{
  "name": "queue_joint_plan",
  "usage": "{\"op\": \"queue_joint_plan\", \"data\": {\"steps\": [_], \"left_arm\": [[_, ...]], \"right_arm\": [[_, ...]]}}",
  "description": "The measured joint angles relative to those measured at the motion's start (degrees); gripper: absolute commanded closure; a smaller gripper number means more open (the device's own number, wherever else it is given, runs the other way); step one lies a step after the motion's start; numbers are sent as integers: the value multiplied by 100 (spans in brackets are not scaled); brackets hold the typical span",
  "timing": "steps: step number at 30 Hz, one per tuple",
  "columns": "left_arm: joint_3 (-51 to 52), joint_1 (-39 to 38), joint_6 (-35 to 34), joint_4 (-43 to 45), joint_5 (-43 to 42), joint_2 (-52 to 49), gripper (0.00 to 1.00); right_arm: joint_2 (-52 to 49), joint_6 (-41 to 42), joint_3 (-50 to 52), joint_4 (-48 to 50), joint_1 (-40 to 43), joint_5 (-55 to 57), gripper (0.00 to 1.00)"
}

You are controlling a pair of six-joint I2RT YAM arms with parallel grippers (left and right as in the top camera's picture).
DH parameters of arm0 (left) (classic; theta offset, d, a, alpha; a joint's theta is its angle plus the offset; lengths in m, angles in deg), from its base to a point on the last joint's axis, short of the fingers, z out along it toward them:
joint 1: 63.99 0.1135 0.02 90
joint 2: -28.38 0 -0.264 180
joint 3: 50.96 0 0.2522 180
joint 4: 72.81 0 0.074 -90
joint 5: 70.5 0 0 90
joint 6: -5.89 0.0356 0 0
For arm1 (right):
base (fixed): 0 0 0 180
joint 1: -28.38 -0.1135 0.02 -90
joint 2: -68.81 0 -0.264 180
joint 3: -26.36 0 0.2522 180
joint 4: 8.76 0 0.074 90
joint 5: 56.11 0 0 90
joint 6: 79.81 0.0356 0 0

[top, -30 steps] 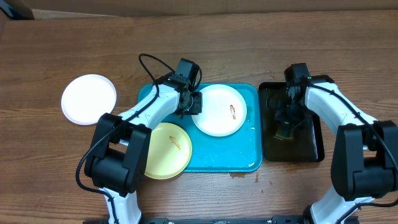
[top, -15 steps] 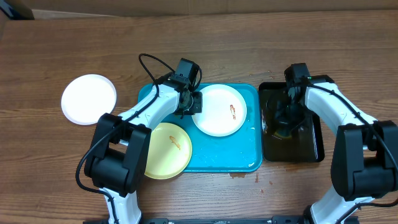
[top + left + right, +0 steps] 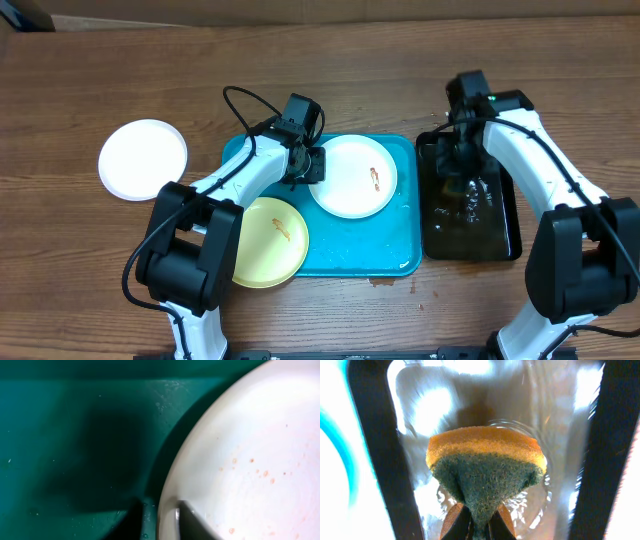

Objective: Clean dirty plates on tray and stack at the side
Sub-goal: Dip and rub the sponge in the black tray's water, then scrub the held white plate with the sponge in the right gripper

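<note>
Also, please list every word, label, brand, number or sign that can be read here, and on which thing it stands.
None: no text can be read in any view.
The white plate on the tray, the yellow plate, the white plate on the table, the turquoise tray, the black tray and the sponge carry no print or label.

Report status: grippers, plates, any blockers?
Left gripper astride rim of smeared white plate on tray, clamp unclear. Right gripper shut on sponge over black tray. Yellow plate smeared too; third plate on table. Nothing blocking sponge's path.
</note>
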Motion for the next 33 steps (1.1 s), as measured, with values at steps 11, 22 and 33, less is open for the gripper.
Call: {"op": "queue_joint_plan", "data": {"steps": [11,22,33], "left_arm": [[0,-2,-81,-83,-76,31,93],[17,13,-275,-125,-328,48,96],[17,13,-278,-127,-367,48,95]], "right_arm": [[0,-109,-74,-225,-232,509,96],[0,-363,-74,-127,-291,994,96],[0,-109,-74,-302,-302,1517,96]]}}
